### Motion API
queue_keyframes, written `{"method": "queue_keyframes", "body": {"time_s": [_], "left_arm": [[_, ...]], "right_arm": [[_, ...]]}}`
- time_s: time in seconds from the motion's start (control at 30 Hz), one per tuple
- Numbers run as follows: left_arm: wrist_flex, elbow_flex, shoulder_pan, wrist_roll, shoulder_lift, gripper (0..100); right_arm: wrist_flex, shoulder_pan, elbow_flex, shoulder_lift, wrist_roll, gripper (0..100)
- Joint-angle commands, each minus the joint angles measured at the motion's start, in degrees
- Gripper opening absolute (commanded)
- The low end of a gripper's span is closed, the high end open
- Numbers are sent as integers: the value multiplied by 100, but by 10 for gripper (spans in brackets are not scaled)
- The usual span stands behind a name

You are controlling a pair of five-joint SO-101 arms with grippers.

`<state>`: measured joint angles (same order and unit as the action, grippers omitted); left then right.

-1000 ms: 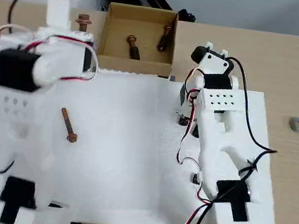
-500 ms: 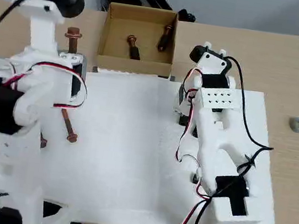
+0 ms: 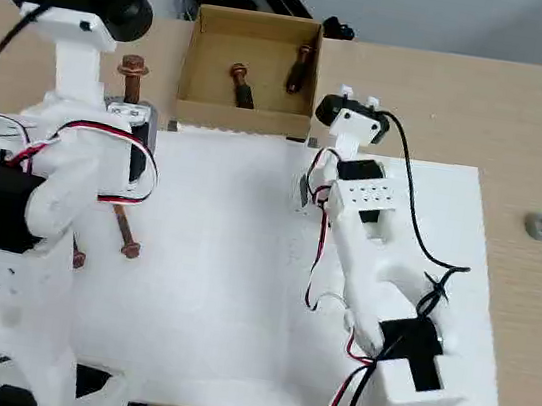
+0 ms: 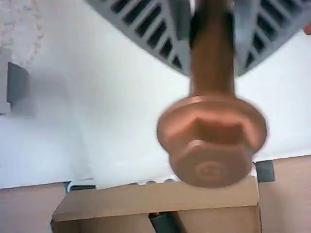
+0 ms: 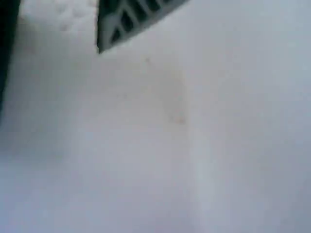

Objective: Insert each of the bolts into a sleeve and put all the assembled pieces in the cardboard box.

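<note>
The left gripper is clamped on the shaft of a copper-coloured bolt, its flanged hex head pointing toward the cardboard box. In the high view this pair sits at the upper left, just left of the box. The box stands at top centre with two more bolts inside, the centre bolt and the right bolt. A loose bolt lies on the white foam sheet, centre left, partly under the left arm. The right gripper hangs over the sheet just below the box's right corner; whether it is open or closed cannot be told.
</note>
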<state>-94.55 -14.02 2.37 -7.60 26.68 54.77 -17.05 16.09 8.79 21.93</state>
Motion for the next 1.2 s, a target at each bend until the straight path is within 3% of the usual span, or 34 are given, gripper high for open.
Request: {"method": "queue_keyframes", "body": {"time_s": [0.0, 0.5, 0.8, 1.17], "left_arm": [[149, -22, -18, 35, 176, 5], [141, -22, -18, 9, 185, 5], [26, -13, -9, -185, 185, 5], [44, -22, -18, -185, 185, 5]], "right_arm": [[-189, -22, 97, 75, 26, 258], [-409, 277, 53, 699, 44, 257], [-224, 312, 35, 734, 26, 19], [-215, 277, 18, 541, 26, 5]]}}
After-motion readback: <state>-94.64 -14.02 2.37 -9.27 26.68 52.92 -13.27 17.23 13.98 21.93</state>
